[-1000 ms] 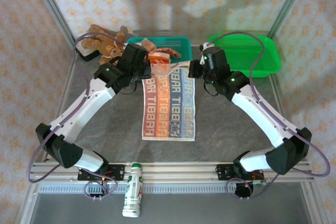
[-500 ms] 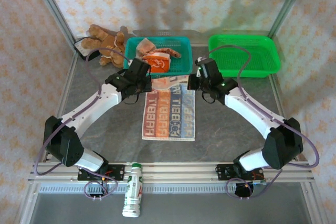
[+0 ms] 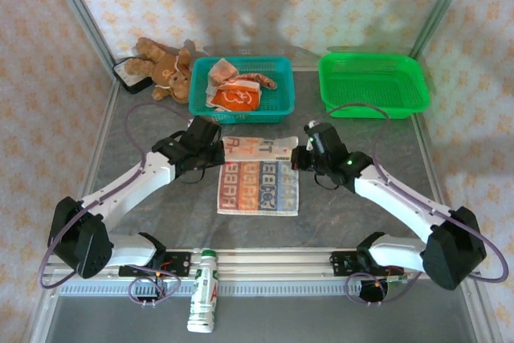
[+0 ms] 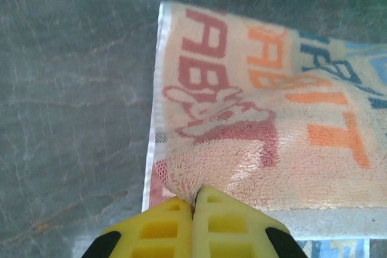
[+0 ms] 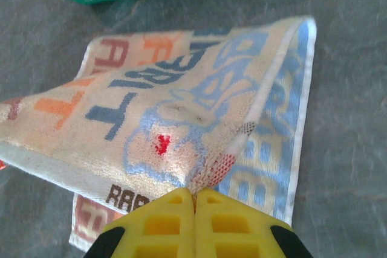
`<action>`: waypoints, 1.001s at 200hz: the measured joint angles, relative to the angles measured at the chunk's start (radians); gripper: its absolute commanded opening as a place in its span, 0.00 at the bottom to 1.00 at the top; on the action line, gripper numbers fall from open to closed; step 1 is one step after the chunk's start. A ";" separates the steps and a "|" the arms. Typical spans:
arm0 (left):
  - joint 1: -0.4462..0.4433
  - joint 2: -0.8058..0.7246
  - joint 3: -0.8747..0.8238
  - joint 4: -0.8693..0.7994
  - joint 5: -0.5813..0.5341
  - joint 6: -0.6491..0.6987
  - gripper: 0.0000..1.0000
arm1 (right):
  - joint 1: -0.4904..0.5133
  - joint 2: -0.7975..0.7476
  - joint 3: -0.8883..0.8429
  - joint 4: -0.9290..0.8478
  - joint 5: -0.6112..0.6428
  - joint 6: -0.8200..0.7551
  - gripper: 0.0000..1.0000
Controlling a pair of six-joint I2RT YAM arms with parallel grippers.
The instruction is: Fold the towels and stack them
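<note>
Light, limp terry towel [image 3: 259, 190], not slippery. My left fingers [image 4: 166, 225] and right fingers [image 5: 166, 222] each pinched shut on a far corner. Corners look like best hold; keep edge taut.

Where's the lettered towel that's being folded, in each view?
Top external: lettered towel at table centre, its far edge turned over between the two arms.
Left wrist: covers the right half, corner pinched in the left gripper at bottom centre.
Right wrist: centre, doubled over itself, corner pinched in the right gripper.
Shared landmark: teal basket just beyond the towel, at the top edge of both wrist views.
</note>
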 measured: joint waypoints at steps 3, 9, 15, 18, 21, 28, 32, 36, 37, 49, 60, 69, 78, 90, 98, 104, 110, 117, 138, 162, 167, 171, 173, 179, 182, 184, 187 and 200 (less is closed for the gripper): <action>-0.003 -0.005 -0.008 0.000 0.002 -0.003 0.00 | 0.004 -0.008 -0.009 -0.001 0.000 0.005 0.00; -0.011 -0.015 -0.023 0.000 0.004 -0.009 0.00 | 0.015 -0.024 -0.029 -0.001 0.000 0.017 0.00; -0.019 -0.026 -0.037 0.000 0.006 -0.016 0.00 | 0.023 -0.037 -0.044 -0.004 0.000 0.027 0.00; -0.025 -0.033 -0.046 0.000 0.007 -0.020 0.00 | 0.026 -0.044 -0.051 -0.007 0.001 0.033 0.00; -0.030 -0.038 -0.053 0.000 0.007 -0.024 0.00 | 0.032 -0.051 -0.059 -0.009 0.001 0.038 0.00; -0.042 -0.052 -0.069 0.000 0.008 -0.034 0.00 | 0.042 -0.065 -0.073 -0.013 0.002 0.049 0.00; -0.049 -0.060 -0.077 0.000 0.008 -0.037 0.00 | 0.047 -0.074 -0.080 -0.015 0.003 0.056 0.00; -0.055 -0.066 -0.085 0.000 0.007 -0.041 0.00 | 0.054 -0.082 -0.088 -0.019 0.004 0.061 0.00; -0.058 -0.070 -0.089 0.000 0.008 -0.043 0.00 | 0.055 -0.084 -0.090 -0.019 0.004 0.062 0.00; -0.080 -0.092 -0.115 -0.001 0.006 -0.061 0.00 | 0.074 -0.108 -0.113 -0.026 0.008 0.085 0.00; -0.102 -0.108 -0.135 -0.002 0.005 -0.075 0.00 | 0.092 -0.124 -0.130 -0.035 0.013 0.105 0.00; -0.121 -0.118 -0.149 -0.002 0.003 -0.087 0.00 | 0.109 -0.136 -0.144 -0.043 0.020 0.116 0.00; -0.136 -0.129 -0.165 0.000 0.002 -0.097 0.00 | 0.127 -0.146 -0.157 -0.050 0.026 0.131 0.00; -0.152 -0.143 -0.192 -0.001 0.001 -0.113 0.00 | 0.150 -0.156 -0.175 -0.055 0.032 0.147 0.00; -0.160 -0.152 -0.210 -0.001 0.002 -0.124 0.00 | 0.166 -0.163 -0.188 -0.059 0.036 0.159 0.00; -0.165 -0.157 -0.222 0.000 0.001 -0.132 0.00 | 0.176 -0.166 -0.195 -0.062 0.040 0.166 0.00; -0.172 -0.160 -0.232 0.000 0.000 -0.140 0.00 | 0.187 -0.168 -0.202 -0.065 0.043 0.172 0.00; -0.178 -0.163 -0.242 0.000 -0.001 -0.147 0.00 | 0.200 -0.170 -0.210 -0.066 0.047 0.180 0.00; -0.198 -0.164 -0.266 0.006 0.000 -0.167 0.00 | 0.237 -0.172 -0.235 -0.066 0.061 0.203 0.00; -0.208 -0.163 -0.291 0.028 0.002 -0.176 0.00 | 0.262 -0.171 -0.262 -0.065 0.073 0.224 0.00; -0.209 -0.163 -0.296 0.032 0.003 -0.179 0.00 | 0.264 -0.171 -0.267 -0.064 0.074 0.225 0.00; -0.211 -0.162 -0.300 0.036 0.003 -0.181 0.00 | 0.266 -0.171 -0.269 -0.064 0.074 0.228 0.00; -0.213 -0.161 -0.303 0.039 0.003 -0.182 0.00 | 0.267 -0.171 -0.270 -0.064 0.074 0.228 0.00; -0.214 -0.158 -0.311 0.046 0.003 -0.184 0.00 | 0.269 -0.167 -0.274 -0.061 0.075 0.231 0.00; -0.214 -0.157 -0.313 0.048 0.003 -0.185 0.00 | 0.270 -0.165 -0.275 -0.058 0.076 0.232 0.00; -0.214 -0.156 -0.315 0.050 0.005 -0.185 0.00 | 0.271 -0.164 -0.276 -0.056 0.076 0.233 0.00; -0.215 -0.152 -0.319 0.053 0.006 -0.186 0.00 | 0.273 -0.159 -0.278 -0.052 0.076 0.235 0.00; -0.219 -0.130 -0.332 0.066 0.007 -0.190 0.00 | 0.275 -0.139 -0.288 -0.033 0.076 0.238 0.00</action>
